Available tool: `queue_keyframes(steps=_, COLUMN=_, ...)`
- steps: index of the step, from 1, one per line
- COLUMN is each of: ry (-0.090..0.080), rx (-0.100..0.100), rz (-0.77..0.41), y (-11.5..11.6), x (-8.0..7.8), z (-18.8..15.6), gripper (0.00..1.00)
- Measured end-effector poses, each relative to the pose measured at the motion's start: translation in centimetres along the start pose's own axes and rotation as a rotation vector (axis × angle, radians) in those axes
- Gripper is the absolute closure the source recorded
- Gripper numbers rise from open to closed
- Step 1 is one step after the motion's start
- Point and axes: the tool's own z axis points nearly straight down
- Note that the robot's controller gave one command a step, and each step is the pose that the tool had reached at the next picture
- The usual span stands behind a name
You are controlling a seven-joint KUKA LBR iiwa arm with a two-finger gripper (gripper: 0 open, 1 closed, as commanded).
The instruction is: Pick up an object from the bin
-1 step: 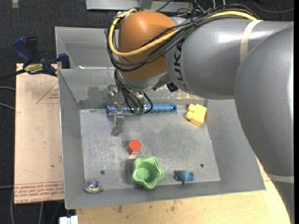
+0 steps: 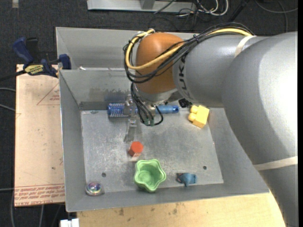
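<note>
I'm seeing a red cube [image 2: 136, 148], a green cup [image 2: 149, 175] and a yellow block [image 2: 199, 115]. The bin [image 2: 100, 145] is showing scuffed grey.

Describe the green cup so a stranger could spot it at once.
Look along the near wall of the grey bin, about midway. The green cup stands there, with a red block just behind it and a small blue piece to its right in the view. It alone is green, with a wavy, flower-shaped rim.
</note>
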Motion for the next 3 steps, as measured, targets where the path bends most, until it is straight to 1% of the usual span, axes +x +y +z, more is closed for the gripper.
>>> queue_keyframes(steps=1, ry=-0.015, rx=-0.008, rz=-0.017, y=0.0, x=-3.5, z=4.2, gripper=0.00)
queue_keyframes(steps=2, ry=-0.022, rx=-0.010, rz=-0.015, y=0.0, x=-3.6, z=3.9, gripper=1.00)
queue_keyframes(steps=3, ry=-0.013, rx=-0.003, rz=-0.077, y=-4.8, x=-2.3, z=-1.8, gripper=1.00)
